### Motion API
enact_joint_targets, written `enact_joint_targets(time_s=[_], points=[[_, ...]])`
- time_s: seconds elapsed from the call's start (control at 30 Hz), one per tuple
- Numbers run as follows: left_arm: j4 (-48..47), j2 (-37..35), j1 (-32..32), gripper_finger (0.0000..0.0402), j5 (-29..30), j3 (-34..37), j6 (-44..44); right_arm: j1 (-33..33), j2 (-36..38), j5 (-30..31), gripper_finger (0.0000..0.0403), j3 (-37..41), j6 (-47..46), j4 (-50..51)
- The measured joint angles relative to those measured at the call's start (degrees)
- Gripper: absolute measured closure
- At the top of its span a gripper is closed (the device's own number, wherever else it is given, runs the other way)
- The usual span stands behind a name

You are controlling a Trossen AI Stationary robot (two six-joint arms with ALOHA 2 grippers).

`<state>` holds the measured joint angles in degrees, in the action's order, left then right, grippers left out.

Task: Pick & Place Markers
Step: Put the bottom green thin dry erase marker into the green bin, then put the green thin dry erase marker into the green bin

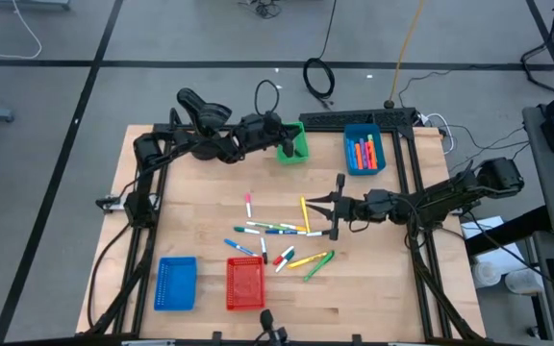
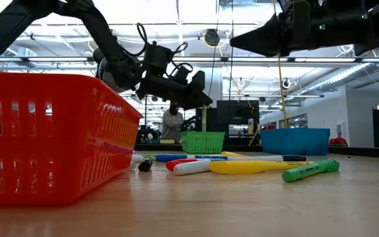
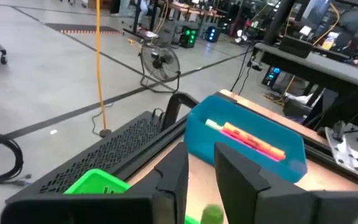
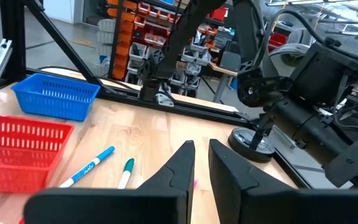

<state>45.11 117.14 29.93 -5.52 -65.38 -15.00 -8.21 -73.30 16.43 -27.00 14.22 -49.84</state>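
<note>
Several markers (image 1: 275,231) lie flat and scattered on the middle of the wooden table, among them a pink one (image 1: 248,204), a yellow one (image 1: 305,213) and a green one (image 2: 310,170). My left gripper (image 3: 202,149) hangs over the green basket (image 1: 293,144) at the far edge, its fingers a narrow gap apart. A green marker's end (image 3: 211,214) shows low between them. My right gripper (image 1: 310,204) hovers shut above the scattered markers, pointing toward the table's left, with nothing in it. More orange and pink markers (image 3: 248,138) lie in the far blue basket (image 1: 364,154). My left gripper has the green marker's end (image 3: 211,214) low between its two fingers, at the bottom edge of the wrist view. Whether the fingers touch it I cannot tell.
A red basket (image 1: 245,284) and a second blue basket (image 1: 176,284) stand at the near edge. A black frame (image 1: 354,118) runs along the far edge and down the right side. Far off in the room behind stands a person (image 2: 172,123).
</note>
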Motion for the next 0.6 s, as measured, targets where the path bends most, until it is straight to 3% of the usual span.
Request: enact_joint_targets(time_s=[0.2, 0.37, 0.6], points=[[-0.5, -0.8, 0.0, 0.0326, -3.3, -0.1, -0.5, 0.0, 0.0, 0.0, 0.0369, 0.0, 0.0, 0.4], [-1.2, -6.0, -0.5, 0.0326, -5.2, -0.1, 1.4, 0.0, 0.0, 0.0, 0.0369, 0.0, -0.2, 0.4], [-16.1, -19.0, -2.6, 0.0326, -6.7, -0.1, 10.0, 0.0, 0.0, 0.0, 0.0369, 0.0, -0.5, 1.5]])
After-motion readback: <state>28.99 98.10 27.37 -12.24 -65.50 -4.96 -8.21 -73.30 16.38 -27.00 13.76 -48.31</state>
